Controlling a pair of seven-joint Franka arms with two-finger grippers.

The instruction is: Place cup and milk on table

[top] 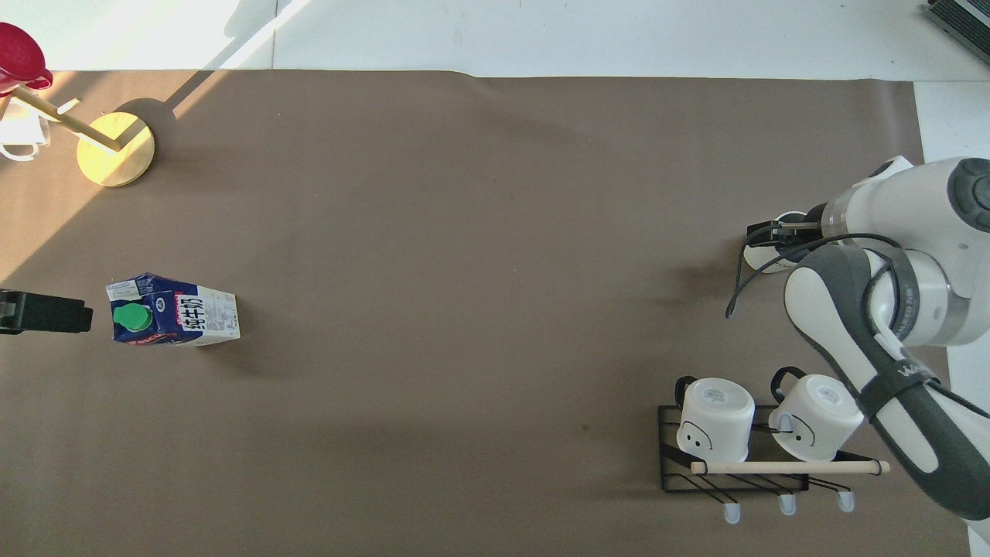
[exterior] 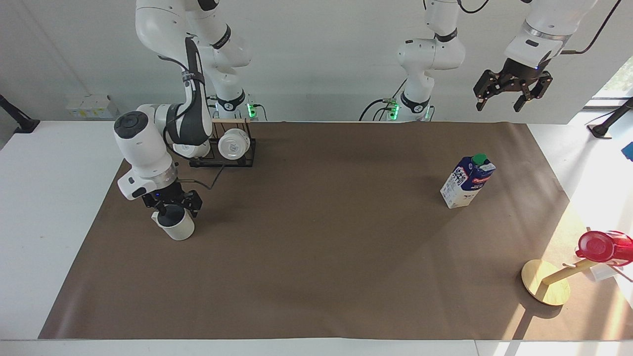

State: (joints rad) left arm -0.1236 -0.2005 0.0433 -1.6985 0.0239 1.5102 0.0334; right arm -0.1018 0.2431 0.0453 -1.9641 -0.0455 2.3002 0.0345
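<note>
The off-white cup [exterior: 178, 229] stands upright on the brown mat [exterior: 321, 257] of the white table [exterior: 44, 198], toward the right arm's end. My right gripper [exterior: 172, 205] is down at its rim, open, with its fingers astride the cup's top. The overhead view shows only a sliver of the cup [top: 760, 260] under the right gripper [top: 775, 237]. The blue-and-white milk [exterior: 467, 182] carton stands upright on the mat toward the left arm's end. My left gripper [exterior: 498, 104] hangs open and empty high above the table's edge, beside the milk [top: 174, 319] in the overhead view.
A black wire rack [exterior: 232, 157] with two white mugs [top: 715, 418] sits at the robots' edge of the mat, near the right arm. A round wooden stand [exterior: 544, 288] with a red cup [exterior: 601, 245] stands farthest from the robots at the left arm's end.
</note>
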